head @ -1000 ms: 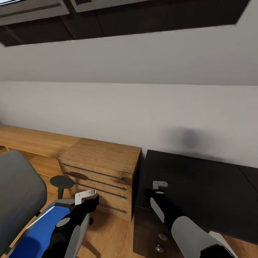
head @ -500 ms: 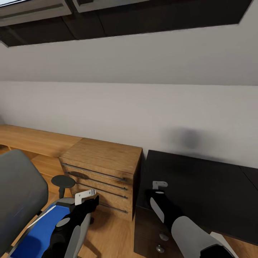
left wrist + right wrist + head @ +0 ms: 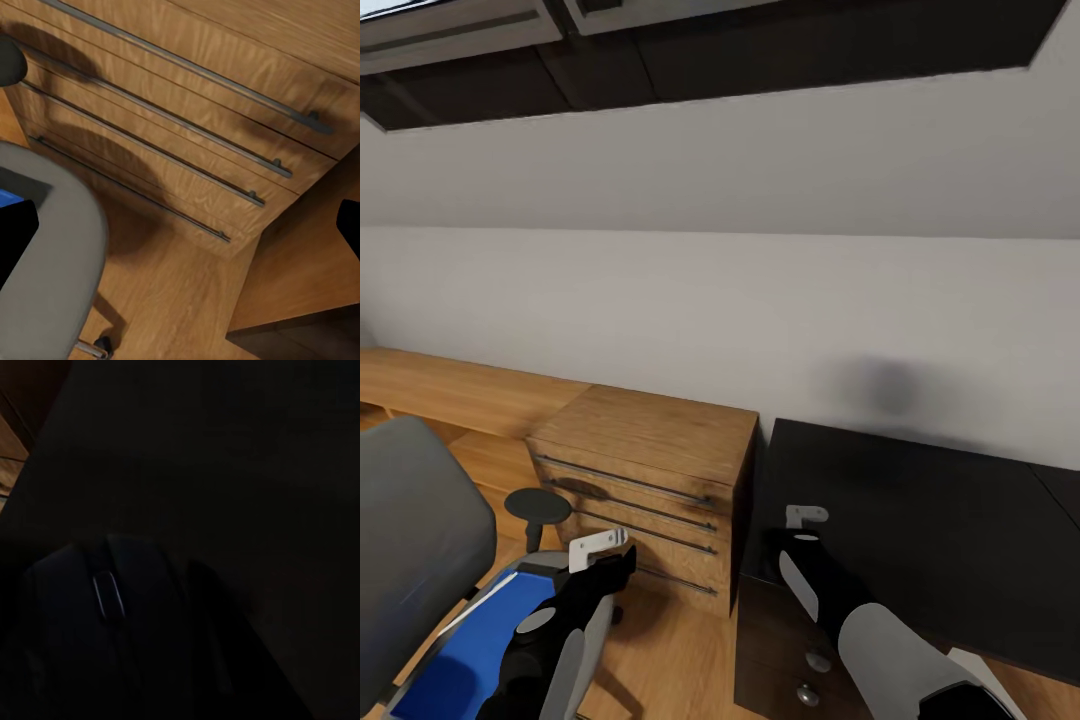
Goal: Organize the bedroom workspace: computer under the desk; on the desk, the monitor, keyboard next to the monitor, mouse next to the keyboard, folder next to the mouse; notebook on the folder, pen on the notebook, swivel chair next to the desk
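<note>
The grey swivel chair point(image 3: 415, 545) stands at the lower left, and the blue folder point(image 3: 470, 650) lies flat on its seat. My left gripper point(image 3: 600, 548) hangs open over the seat's edge, facing the wooden chest; its black fingertips point(image 3: 15, 232) stand wide apart. The black desk point(image 3: 930, 530) fills the lower right. Over the desk's near left corner my right gripper point(image 3: 805, 520) hovers. Its very dark wrist view has a black mouse point(image 3: 112, 622) with a scroll wheel close up, held over the desk top point(image 3: 247, 457). Computer, monitor, keyboard, notebook and pen are out of view.
A wooden chest point(image 3: 650, 465) with long bar handles point(image 3: 187, 139) stands between chair and desk, against a low wooden ledge point(image 3: 450, 390). The chair's black armrest point(image 3: 537, 506) rises near my left gripper. Desk drawers with round knobs point(image 3: 815, 661) sit below my right arm. Wood floor point(image 3: 670, 650) lies between.
The whole picture has slid slightly, so the camera moved a little. Both arms hold the same pose and nothing was grasped or released.
</note>
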